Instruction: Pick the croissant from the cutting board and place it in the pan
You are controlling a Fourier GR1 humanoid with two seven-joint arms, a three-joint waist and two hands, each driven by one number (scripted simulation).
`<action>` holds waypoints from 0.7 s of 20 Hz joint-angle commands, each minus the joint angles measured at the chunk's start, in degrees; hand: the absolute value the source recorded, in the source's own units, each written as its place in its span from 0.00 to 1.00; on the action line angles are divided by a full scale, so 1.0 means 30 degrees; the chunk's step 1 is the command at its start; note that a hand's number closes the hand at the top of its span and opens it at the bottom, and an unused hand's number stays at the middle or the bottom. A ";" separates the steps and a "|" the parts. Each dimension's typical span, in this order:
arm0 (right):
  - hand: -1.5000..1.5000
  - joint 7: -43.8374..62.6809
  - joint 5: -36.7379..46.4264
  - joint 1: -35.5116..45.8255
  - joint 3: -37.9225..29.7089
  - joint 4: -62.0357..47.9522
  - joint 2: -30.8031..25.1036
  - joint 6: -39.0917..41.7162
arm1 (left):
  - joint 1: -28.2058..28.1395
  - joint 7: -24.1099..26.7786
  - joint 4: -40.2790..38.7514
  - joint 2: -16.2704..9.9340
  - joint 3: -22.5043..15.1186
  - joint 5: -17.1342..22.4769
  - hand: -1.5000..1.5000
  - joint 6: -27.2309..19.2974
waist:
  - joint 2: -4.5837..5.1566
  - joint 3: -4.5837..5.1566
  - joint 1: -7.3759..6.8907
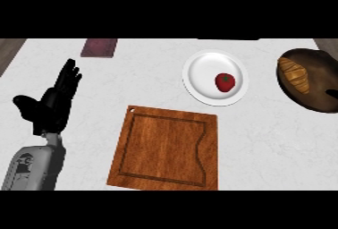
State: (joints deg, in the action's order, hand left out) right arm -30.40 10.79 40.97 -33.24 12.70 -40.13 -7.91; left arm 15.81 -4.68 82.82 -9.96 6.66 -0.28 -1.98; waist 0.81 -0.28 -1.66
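The croissant (294, 75) lay in the pan (322, 96); a white plate (201, 74) holding a strawberry (225, 82) sat between pan and cutting board (165, 150). The left hand (54, 103) rested with fingers spread.

Left hand (49, 105): black, with long slim fingers (68, 76) and a thick thumb. Forearm (31, 165): light grey casing, rounded, bearing a dark circular marking near its lower end.

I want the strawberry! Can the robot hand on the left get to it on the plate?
Probably yes. The left robot hand is open and rests at the left. Only bare counter lies between it and the plate holding the strawberry, though it's a long sideways reach.
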 commanded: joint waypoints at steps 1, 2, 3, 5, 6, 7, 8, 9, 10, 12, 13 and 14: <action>0.00 -0.1889 -0.1520 -0.1530 -0.1000 0.0161 -0.0110 0.3621 | -0.0705 0.0668 -0.0471 0.0158 0.0016 -0.0231 0.50 -0.0137 | -0.0201 0.0057 0.0516; 0.00 -0.2586 -0.1641 -0.2497 -0.1074 0.0122 -0.0527 0.4420 | -0.1318 0.0343 0.0866 -0.0191 0.0220 0.0109 0.50 0.0134 | -0.0235 0.0050 0.0403; 0.00 -0.3100 -0.1976 -0.2977 -0.1206 0.0376 -0.0109 0.4891 | -0.1516 -0.0107 0.1476 0.0123 -0.0060 -0.0154 0.50 -0.0297 | -0.0306 0.0063 0.0516; 0.00 -0.2448 -0.2183 -0.3437 -0.0857 0.1474 -0.0607 0.6072 | -0.1299 -0.1346 0.1806 0.0182 -0.0122 -0.0351 0.50 -0.0721 | -0.0406 0.0105 0.0749; 0.00 -0.3655 -0.2510 -0.4450 -0.1086 0.1767 -0.0439 0.6477 | -0.0799 0.0509 -0.0141 -0.0127 0.0627 0.0151 0.50 -0.0124 | -0.0363 0.0116 0.0929; 0.00 -0.2245 -0.2719 -0.4432 -0.0976 0.2528 -0.1055 0.7018 | -0.1103 -0.0345 0.1069 -0.0189 0.0178 -0.0153 0.50 -0.0174 | -0.0466 0.0140 0.1003; 0.00 -0.3325 -0.2986 -0.5303 -0.1083 0.2929 0.0012 0.6863 | 0.0289 -0.1112 0.0228 -0.0653 0.1002 0.0291 0.50 -0.0281 | -0.0480 0.0150 0.1209; 0.00 -0.1829 -0.3125 -0.5146 -0.0928 0.3898 -0.0872 0.7426 | -0.0606 -0.0426 0.0397 -0.0430 0.0517 -0.0192 0.50 -0.0294 | -0.0529 0.0175 0.1234; 0.00 -0.2797 -0.3220 -0.6676 -0.1008 0.4239 -0.0840 0.7762 | -0.1841 -0.0524 0.1339 -0.0389 0.0518 0.0318 0.50 0.0195 | -0.0559 0.0169 0.1198; 0.00 -0.1833 -0.3928 -0.7573 -0.1147 0.5784 -0.0539 0.8213 | -0.2588 -0.0828 0.2729 -0.0434 0.0527 0.0551 0.50 0.0324 | -0.0561 0.0173 0.1071; 0.00 -0.2074 -0.4232 -0.8388 -0.1154 0.6902 0.0500 0.7727 | -0.1777 0.0281 0.0926 -0.0033 0.0332 -0.0130 0.50 -0.0182 | -0.0501 0.0181 0.1251; 0.00 -0.0907 -0.4441 -0.8866 -0.1023 0.8226 0.0217 0.7951 | -0.2224 -0.0440 0.2022 0.0110 0.0017 -0.0354 0.50 -0.0434 | -0.0488 0.0168 0.1093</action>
State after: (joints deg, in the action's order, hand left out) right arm -36.60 0.14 20.28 -36.35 28.34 -40.66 14.16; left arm 10.82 -5.72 86.96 -10.41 7.60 -0.35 -2.46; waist -0.62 0.18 1.55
